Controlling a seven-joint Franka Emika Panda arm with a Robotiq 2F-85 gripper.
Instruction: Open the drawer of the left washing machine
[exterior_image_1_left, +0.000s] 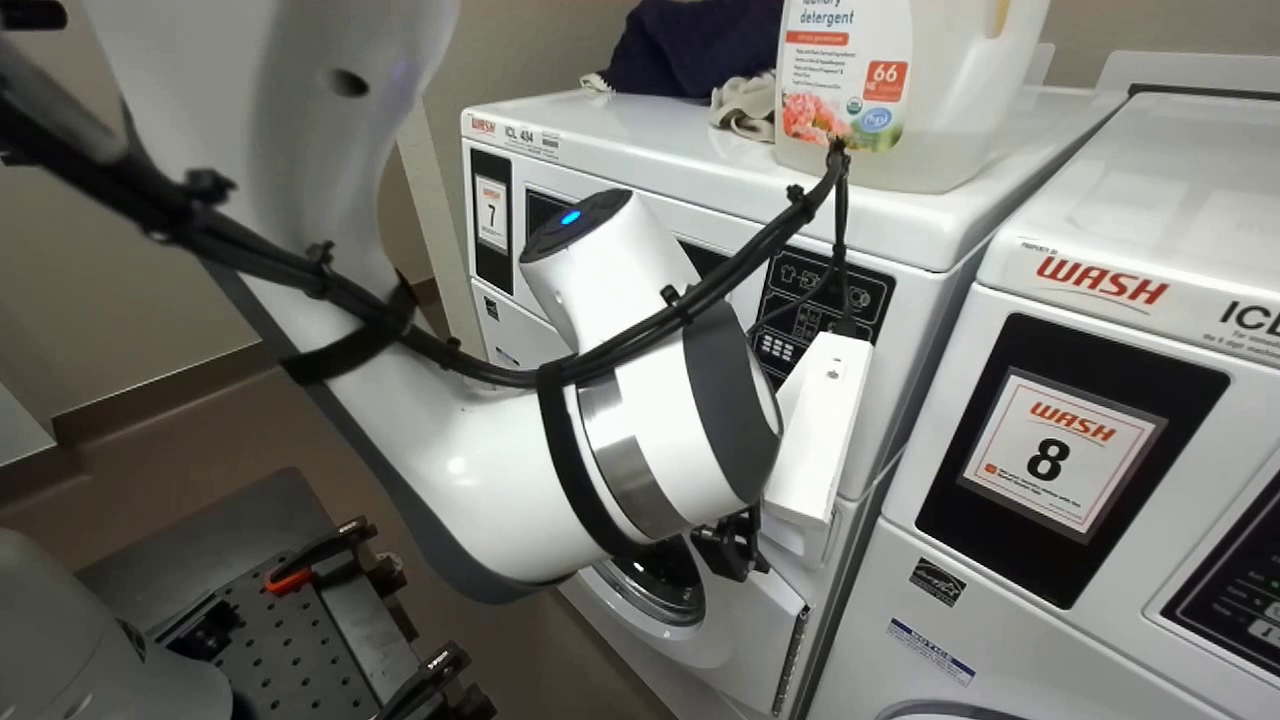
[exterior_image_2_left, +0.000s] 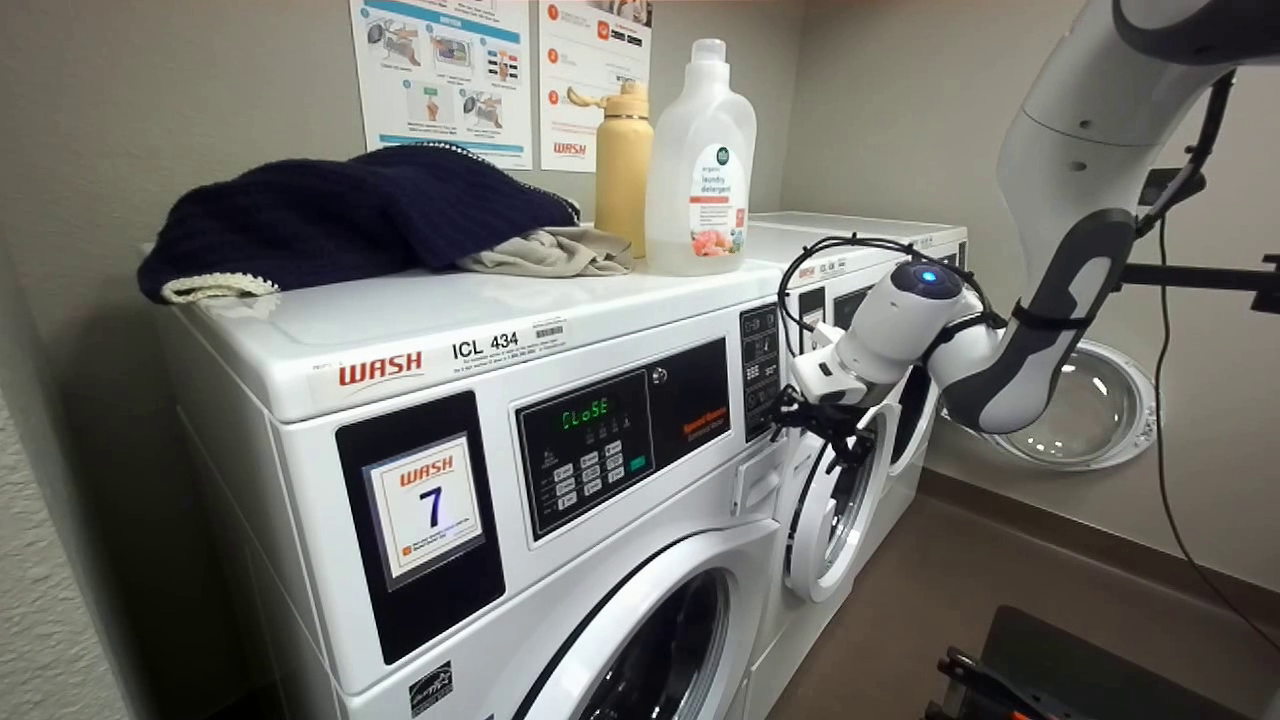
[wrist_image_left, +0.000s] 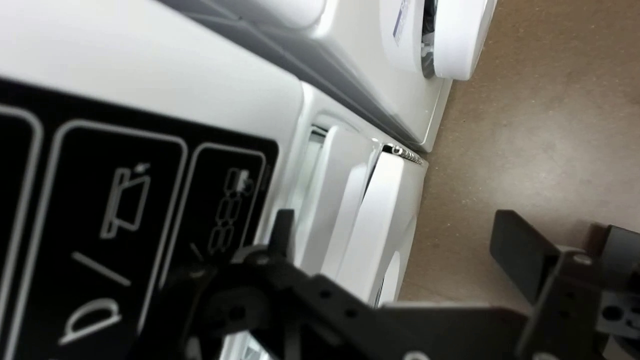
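The left washing machine (exterior_image_2_left: 300, 470), marked 7, is white with black panels and a round glass door. Its drawer (exterior_image_2_left: 757, 482) is a small white front under the right-hand button panel. In the wrist view the drawer (wrist_image_left: 332, 185) shows a pale gap along its upper edge; I cannot tell whether it is pulled out slightly or this is a grip recess. My gripper (wrist_image_left: 400, 240) is open with nothing between its fingers. One finger lies over the pale gap in this view, the other over the floor; contact cannot be told. The gripper (exterior_image_2_left: 825, 425) also shows in front of the machine's right side.
The washer's round door (exterior_image_2_left: 640, 640) is below the drawer. Machine 8 (exterior_image_1_left: 1060, 450) stands close beside it. A detergent bottle (exterior_image_2_left: 700, 180), a yellow bottle (exterior_image_2_left: 625, 170) and dark blue cloth (exterior_image_2_left: 370, 215) are on top. An open porthole door (exterior_image_2_left: 1080, 410) juts out farther along.
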